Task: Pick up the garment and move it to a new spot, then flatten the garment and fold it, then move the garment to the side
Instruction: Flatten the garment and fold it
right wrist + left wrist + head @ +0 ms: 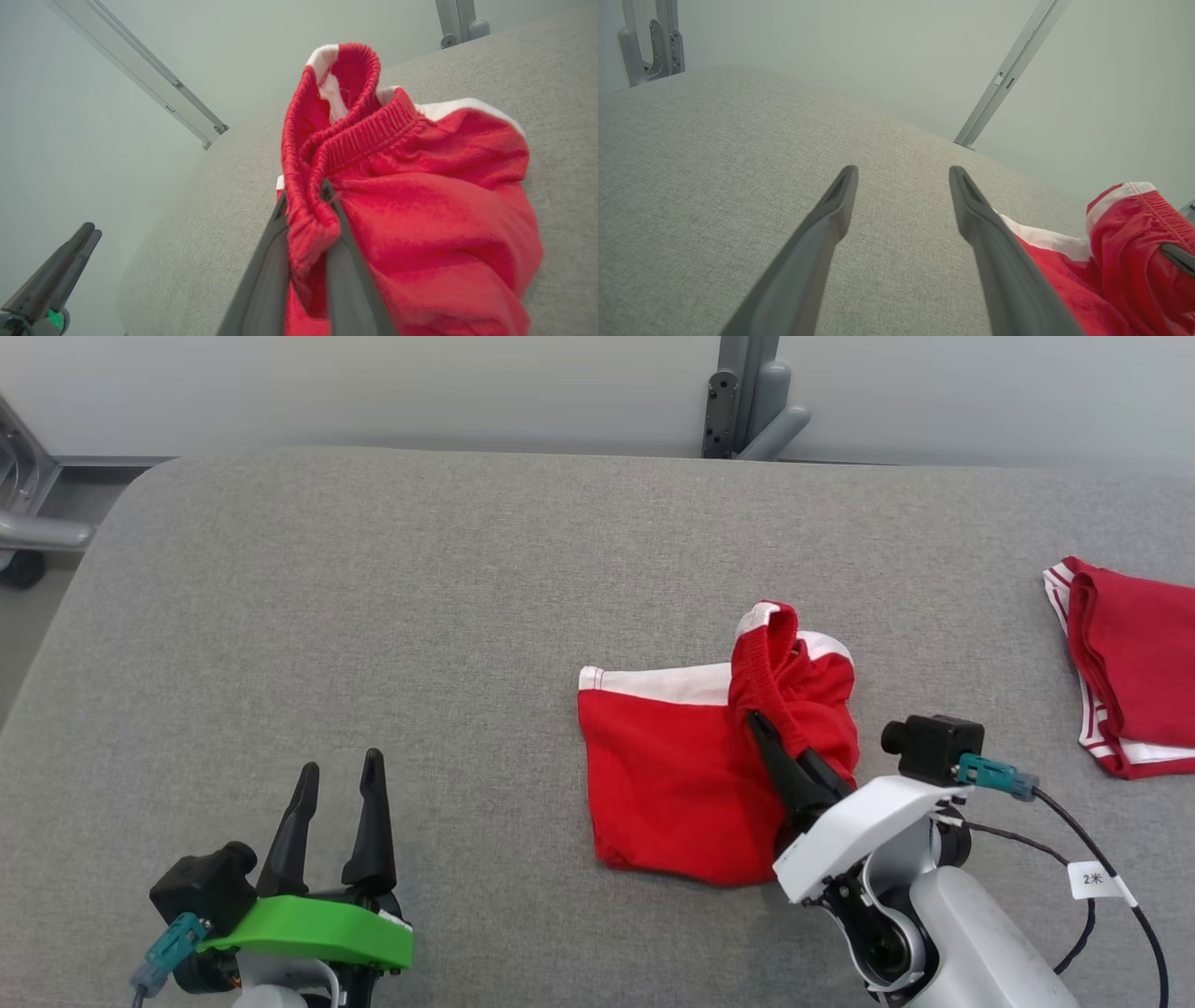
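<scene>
On grey table (373,616), red shorts (672,775), waistband (364,135) pinched up in R gripper (756,719), L gripper (341,761) splayed, empty, well to left, 2nd red garment (1134,653) far right.

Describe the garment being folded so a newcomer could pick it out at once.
On the grey table, look right of centre. The red shorts there have a white band, and the right gripper pinches their waistband; the other red garment lies untouched at the far right edge.
</scene>
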{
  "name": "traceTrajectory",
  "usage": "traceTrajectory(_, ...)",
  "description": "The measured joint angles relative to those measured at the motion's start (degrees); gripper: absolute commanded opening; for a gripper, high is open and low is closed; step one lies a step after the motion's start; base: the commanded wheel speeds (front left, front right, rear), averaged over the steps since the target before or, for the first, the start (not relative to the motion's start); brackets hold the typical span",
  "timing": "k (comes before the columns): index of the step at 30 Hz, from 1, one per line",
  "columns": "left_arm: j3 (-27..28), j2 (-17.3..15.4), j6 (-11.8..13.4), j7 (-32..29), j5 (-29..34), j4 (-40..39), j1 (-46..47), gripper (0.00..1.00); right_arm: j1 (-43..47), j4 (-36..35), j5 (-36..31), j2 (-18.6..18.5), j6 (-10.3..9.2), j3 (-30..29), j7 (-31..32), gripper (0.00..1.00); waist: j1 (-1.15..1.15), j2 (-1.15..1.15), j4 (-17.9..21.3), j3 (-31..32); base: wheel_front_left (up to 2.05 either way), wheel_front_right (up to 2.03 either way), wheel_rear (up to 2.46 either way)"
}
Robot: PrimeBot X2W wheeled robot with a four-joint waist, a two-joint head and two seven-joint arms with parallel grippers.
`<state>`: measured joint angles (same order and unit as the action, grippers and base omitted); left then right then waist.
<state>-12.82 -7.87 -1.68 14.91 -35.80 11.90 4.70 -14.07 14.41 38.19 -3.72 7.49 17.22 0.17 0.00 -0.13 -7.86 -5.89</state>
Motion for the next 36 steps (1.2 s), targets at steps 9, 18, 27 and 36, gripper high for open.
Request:
traceTrajectory(9,-0.2,0.1,0.2,-0.1,-0.1,-0.3,0.0,1.00,-3.4,6.0,-2.4,0.7,0.00,4.4,-1.0,0.00,0.00,0.00,-2.0,-0.4,0.00,0.00,0.00)
traceTrajectory(18,-0.8,0.5,0.2,-0.1,-0.1,0.0,0.6,1.00,-8.0,15.6,-3.3,0.8,-0.01,11.2,-5.2,0.00,0.00,0.00,-3.7,-0.9,0.00,0.00,0.00)
traceTrajectory(27,-1.2,0.7,-0.2,-0.1,-0.3,0.8,0.7,1.00,-11.1,22.8,-4.9,0.8,0.00,18.9,-9.5,1.00,0.00,0.00,-5.2,-0.7,0.00,0.00,0.00)
traceTrajectory(36,-1.1,0.7,-0.1,-0.1,-0.3,0.9,0.5,1.00,-11.0,23.0,-3.3,0.9,0.00,24.7,-11.3,1.00,0.00,0.00,-5.0,0.0,0.00,0.00,0.00)
